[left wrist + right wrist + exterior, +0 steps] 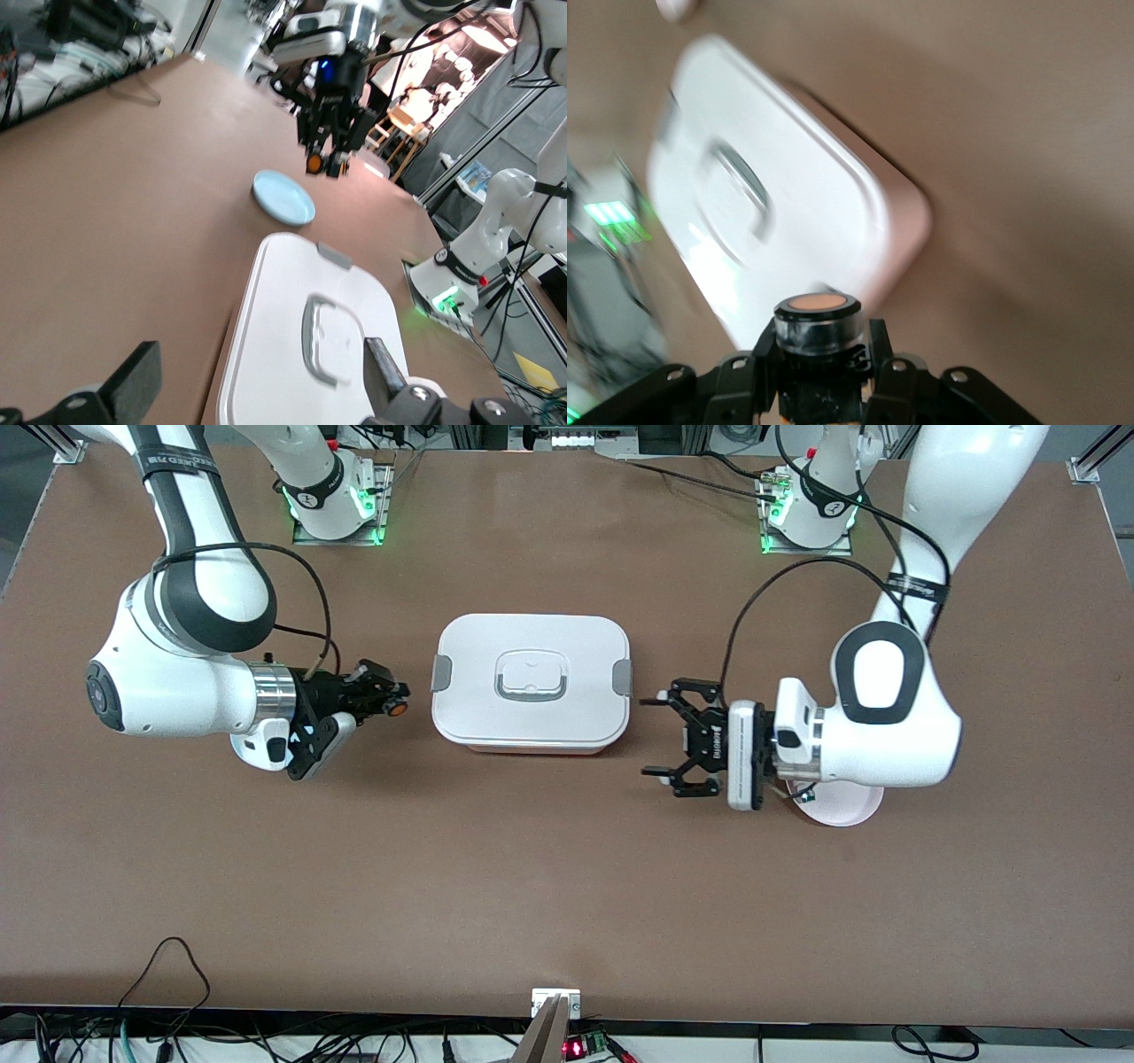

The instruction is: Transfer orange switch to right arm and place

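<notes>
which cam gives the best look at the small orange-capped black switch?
Right wrist view: the orange-capped black cylindrical switch fills the foreground, clamped in the right gripper. The front view and left wrist view show only a small orange dot at that gripper's tip.

Switch [396, 709]: black body, orange end cap, clamped in black right gripper [383, 694]. Right arm [182, 655]: white with black bands, silver wrist. White box [532, 683] just ahead of that gripper, grey clasps and handle. Pale blue plate [283, 197] beneath it. Left gripper [657, 737]: black linkage, spread wide. Pink plate [846, 808] under left wrist. Table [567, 886] brown.
</notes>
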`<state>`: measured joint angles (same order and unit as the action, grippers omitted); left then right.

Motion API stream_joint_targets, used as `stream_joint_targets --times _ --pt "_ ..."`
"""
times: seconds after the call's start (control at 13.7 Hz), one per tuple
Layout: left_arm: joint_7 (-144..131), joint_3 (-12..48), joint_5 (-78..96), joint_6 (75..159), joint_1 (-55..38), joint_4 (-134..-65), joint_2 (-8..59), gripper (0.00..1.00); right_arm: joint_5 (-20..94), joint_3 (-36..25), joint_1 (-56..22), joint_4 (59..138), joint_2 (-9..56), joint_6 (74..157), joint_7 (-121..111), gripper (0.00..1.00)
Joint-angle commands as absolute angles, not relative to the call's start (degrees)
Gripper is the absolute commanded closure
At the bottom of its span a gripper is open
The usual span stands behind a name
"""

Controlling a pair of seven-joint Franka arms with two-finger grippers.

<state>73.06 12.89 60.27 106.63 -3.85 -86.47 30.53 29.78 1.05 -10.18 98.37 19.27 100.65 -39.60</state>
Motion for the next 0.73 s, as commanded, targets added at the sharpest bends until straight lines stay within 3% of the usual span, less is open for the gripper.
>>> stream_joint_targets --times 0.0,0.29,0.66 --pt "60.5 12.9 47.7 99.8 -0.1 -82.5 29.5 0.00 18.0 1.1 -8.3 103.1 14.1 100.3 -53.2 0.92" --pt "46.2 12.9 27.2 85.8 4.0 -73.8 29.4 0.00 8.3 1.1 -4.3 113.7 9.1 109.4 -72.1 0.92" --pt "37.2 13.9 1.3 70.8 2.8 -67.0 29.1 0.00 7.6 1.1 2.0 129.9 8.6 134.1 -93.5 0.94"
